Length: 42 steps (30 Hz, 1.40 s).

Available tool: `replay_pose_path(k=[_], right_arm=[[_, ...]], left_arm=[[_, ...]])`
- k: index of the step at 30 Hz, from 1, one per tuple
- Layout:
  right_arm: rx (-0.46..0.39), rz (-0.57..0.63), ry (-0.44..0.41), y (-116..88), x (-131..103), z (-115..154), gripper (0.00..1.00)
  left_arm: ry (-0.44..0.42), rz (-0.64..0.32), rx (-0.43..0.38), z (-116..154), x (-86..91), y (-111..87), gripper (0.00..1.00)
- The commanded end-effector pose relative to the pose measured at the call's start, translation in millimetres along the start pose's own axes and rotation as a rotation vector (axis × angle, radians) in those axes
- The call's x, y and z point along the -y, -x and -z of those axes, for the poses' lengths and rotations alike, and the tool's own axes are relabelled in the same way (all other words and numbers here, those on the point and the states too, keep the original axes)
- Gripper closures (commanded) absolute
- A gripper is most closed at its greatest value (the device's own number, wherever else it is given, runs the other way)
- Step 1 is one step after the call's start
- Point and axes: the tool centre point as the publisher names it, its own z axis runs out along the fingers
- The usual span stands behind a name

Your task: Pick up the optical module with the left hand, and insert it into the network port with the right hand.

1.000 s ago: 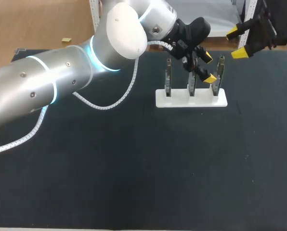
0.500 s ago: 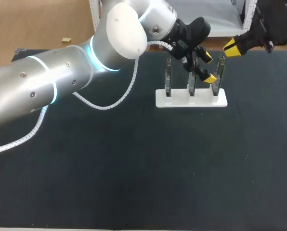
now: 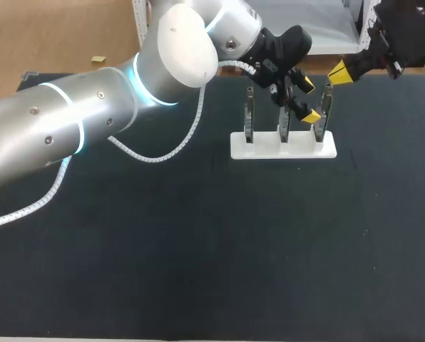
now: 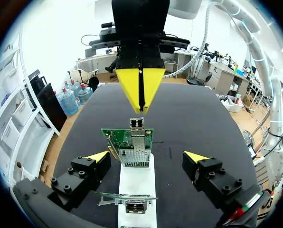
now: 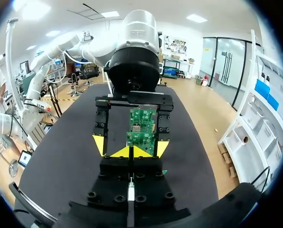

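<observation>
My left gripper (image 3: 309,100) sits in the upper middle of the head view, its fingers spread wide on either side of one of the upright network cards (image 3: 284,122) on the white stand (image 3: 284,144). It touches nothing that I can see.

My right gripper (image 3: 337,71) hangs in the upper right, its yellow tips pressed together and aimed down at the stand. In the left wrist view those closed tips (image 4: 140,90) hover just above the card (image 4: 130,138) that stands between my own spread fingers. They line up with the metal port cage (image 4: 134,151) on it.

A small silver piece (image 4: 136,123) pokes out of the top of that cage. I judge it may be the optical module already seated, but I cannot be sure. I see no module pinched in either gripper. So either the insertion is done, or the module is hidden from me.
</observation>
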Motion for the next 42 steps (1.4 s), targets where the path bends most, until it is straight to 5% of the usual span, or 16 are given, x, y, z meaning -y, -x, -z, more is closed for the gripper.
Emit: replay_pose_path(k=[1,30,42], right_arm=[[-0.001,-0.006,0.005,-1.7,2.7,-1.6,1.00],[-0.041,-0.050,0.019,-17.9,-2.7,-12.7,1.00],[-0.005,-0.041,-0.025,-5.0,0.1,0.7,1.00]], left_arm=[[-0.003,0.003,-0.007,-0.3,-1.8,1.6,0.00],[-0.003,0.003,-0.007,-0.3,-1.8,1.6,0.00],[-0.003,0.003,-0.007,-0.3,-1.8,1.6,0.00]])
